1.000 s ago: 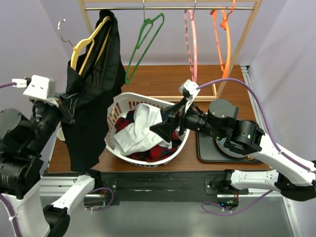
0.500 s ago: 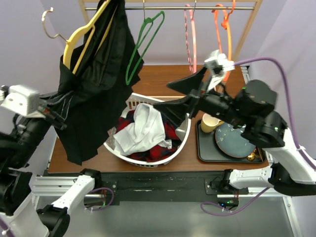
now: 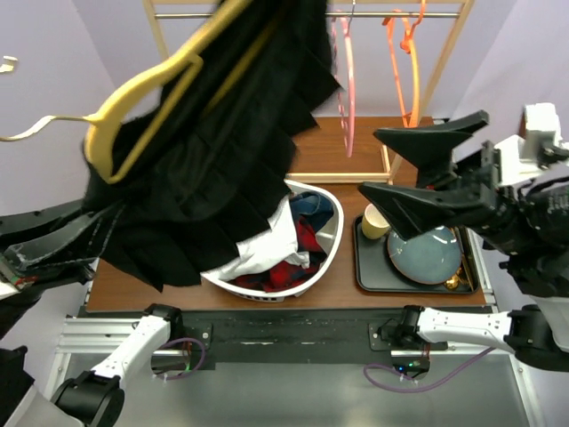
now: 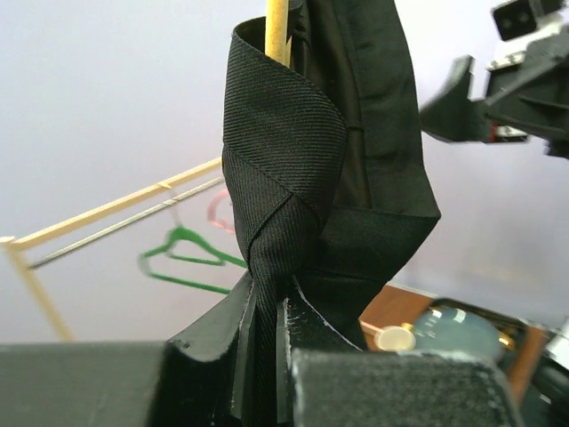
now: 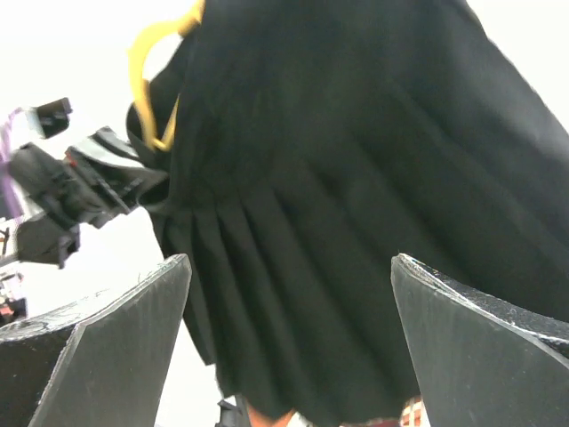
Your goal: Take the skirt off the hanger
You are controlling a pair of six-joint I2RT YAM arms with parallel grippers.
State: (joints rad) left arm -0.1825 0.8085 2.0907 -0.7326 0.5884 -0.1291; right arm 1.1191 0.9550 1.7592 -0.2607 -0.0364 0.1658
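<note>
The black pleated skirt (image 3: pixel 213 169) hangs in the air above and to the left of the white laundry basket (image 3: pixel 336 224). It is draped over a yellow hanger (image 3: pixel 133 120) that lies tilted, its hook pointing left, away from the basket. The skirt's lower hem hangs across the basket's left rim and hides it.

The left hand (image 4: pixel 265 334) is pinched nearly closed on a fold of the skirt's waistband. The black band twists up from between its fingers beside the hanger's yellow arm (the wrist view shows this best). The right hand (image 3: pixel 372 162) hovers above and to the right of the basket, fingers spread as wide as they go with nothing between them. It points toward the skirt and, as far as the overhead view lets me judge, is apart from it.

White and red clothes (image 3: pixel 271 258) lie inside the basket. Just right of the basket a black tray (image 3: pixel 366 271) sits on the bench (image 3: pixel 311 147), carrying a blue-grey plate (image 3: pixel 425 256) and a pale cup (image 3: pixel 378 221). Behind the basket, a pink hanger (image 3: pixel 345 80) and an orange hanger (image 3: pixel 411 71) hang from the rail (image 3: pixel 391 14).
</note>
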